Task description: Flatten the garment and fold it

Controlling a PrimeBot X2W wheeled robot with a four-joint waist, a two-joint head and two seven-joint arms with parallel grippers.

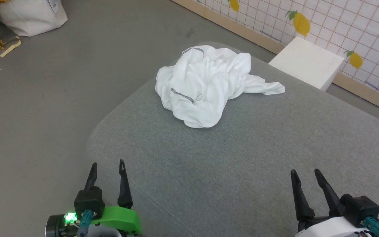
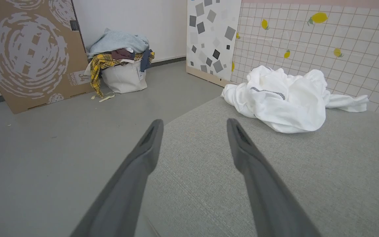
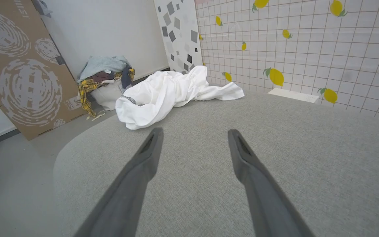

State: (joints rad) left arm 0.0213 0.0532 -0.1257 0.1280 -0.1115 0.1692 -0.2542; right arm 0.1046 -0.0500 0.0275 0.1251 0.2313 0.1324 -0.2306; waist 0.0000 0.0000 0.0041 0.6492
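Observation:
The white garment (image 1: 206, 85) lies crumpled in a heap near the far corner of the grey padded table (image 1: 242, 171), one sleeve trailing to the right. Grey-black stitched seams show on its folds; the chest patch is hidden. It also appears in the left wrist view as a heap (image 2: 285, 98) ahead to the right, and in the right wrist view (image 3: 166, 93) ahead to the left. My left gripper (image 1: 108, 166) stands open at the table's near left edge. My right gripper (image 1: 305, 172) stands open at the near right. Both are far from the garment, holding nothing.
A white box (image 1: 308, 62) stands on the floor beyond the table by the lemon-patterned wall (image 1: 341, 29). A white laundry bag (image 2: 123, 77) heaped with clothes sits on the grey floor at the left, beside a leaning cardboard sheet (image 2: 28, 52).

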